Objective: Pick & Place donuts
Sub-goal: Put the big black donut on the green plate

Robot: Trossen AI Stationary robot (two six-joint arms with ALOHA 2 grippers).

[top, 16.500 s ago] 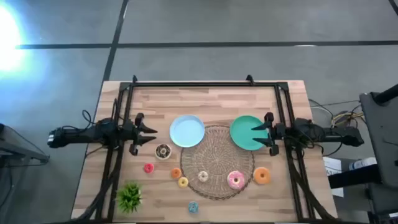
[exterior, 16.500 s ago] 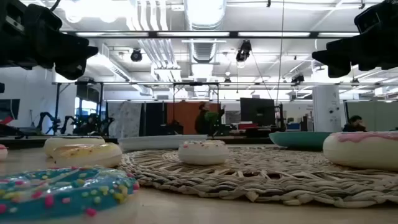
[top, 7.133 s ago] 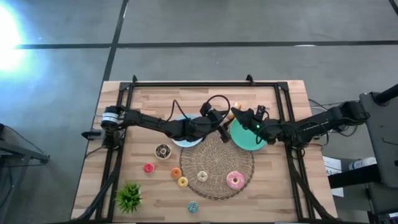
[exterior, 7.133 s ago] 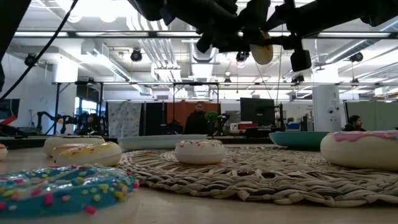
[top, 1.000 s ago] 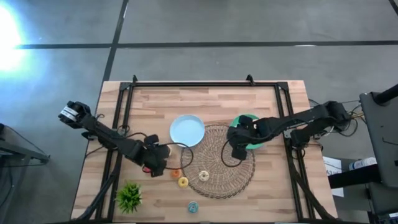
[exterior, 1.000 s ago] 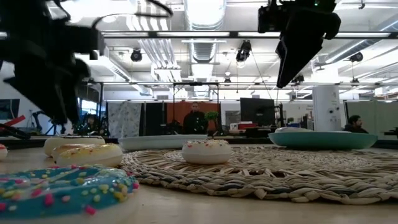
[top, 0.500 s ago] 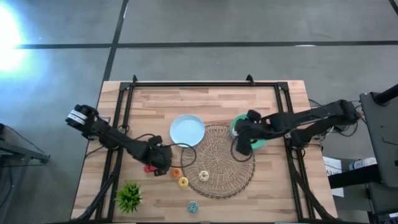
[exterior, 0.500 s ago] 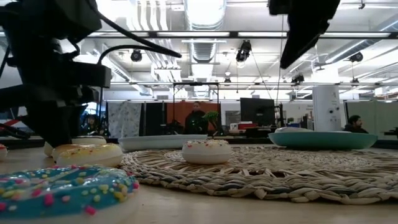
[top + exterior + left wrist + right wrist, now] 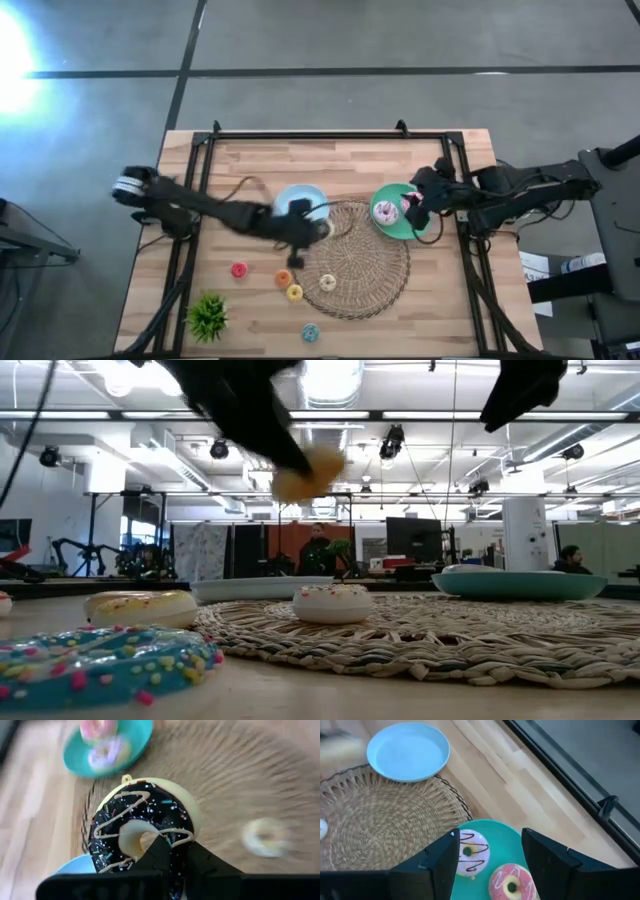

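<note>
Above the blue plate [image 9: 298,203] now, left hand [image 9: 300,228] with chocolate donut [image 9: 142,832].

The dark left arm reaches from the left side of the table toward its middle, stretched long and low. Its two-finger left gripper [image 9: 300,224] is closed around a chocolate brown ring donut with white icing lines [image 9: 140,835], and it is lifted above the table. The dark right arm comes in from the right side, bent at the elbow. Its two-finger right gripper [image 9: 487,852] hangs in the air with the two dark fingers [image 9: 432,862] set wide apart, holding nothing.
</note>
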